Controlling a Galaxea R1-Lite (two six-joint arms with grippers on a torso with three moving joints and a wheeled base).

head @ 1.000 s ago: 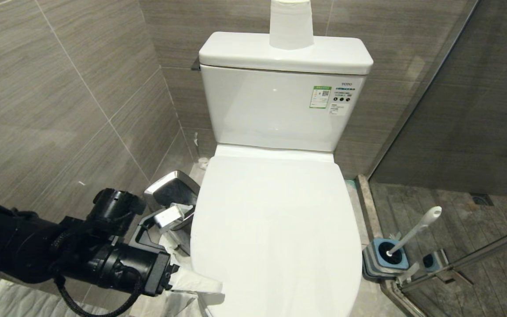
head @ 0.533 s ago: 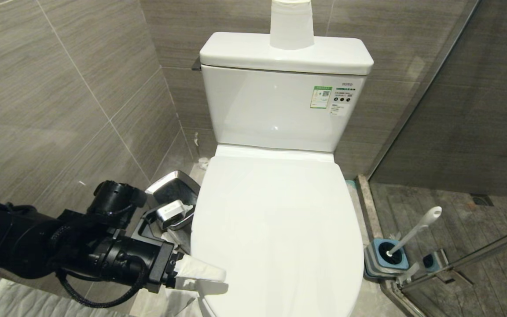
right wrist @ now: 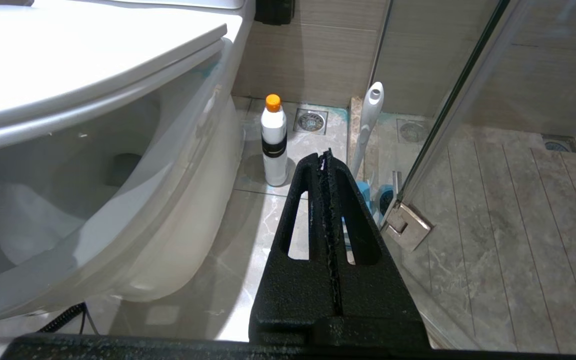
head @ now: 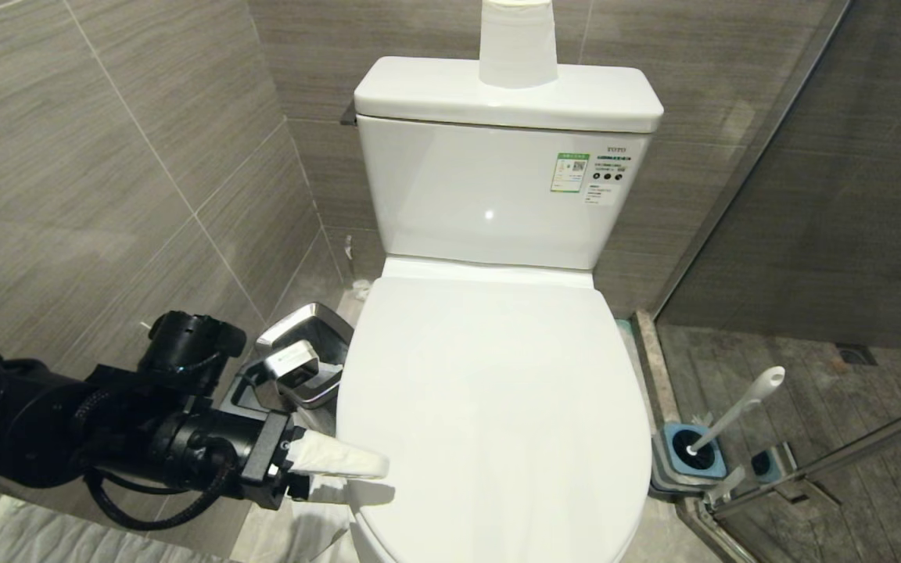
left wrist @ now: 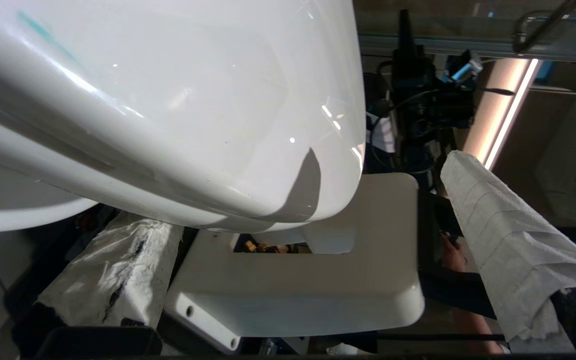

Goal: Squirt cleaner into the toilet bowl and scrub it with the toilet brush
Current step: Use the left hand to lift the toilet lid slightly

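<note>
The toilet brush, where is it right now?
The toilet brush stands in its blue holder on the floor at the toilet's right in the head view, beside the glass door.

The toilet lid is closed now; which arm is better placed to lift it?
Left. The left gripper is open at the front-left edge of the toilet lid, one paper-wrapped finger over it. The right gripper is shut, low beside the toilet bowl, near the toilet brush.

My closed lid [head: 489, 407] is hiding the toilet bowl's inside entirely. The toilet brush [head: 736, 410] at four o'clock is burying its bristles in the holder [head: 673, 461]. The paper roll [head: 518, 43] at twelve o'clock is running off the top edge.
</note>
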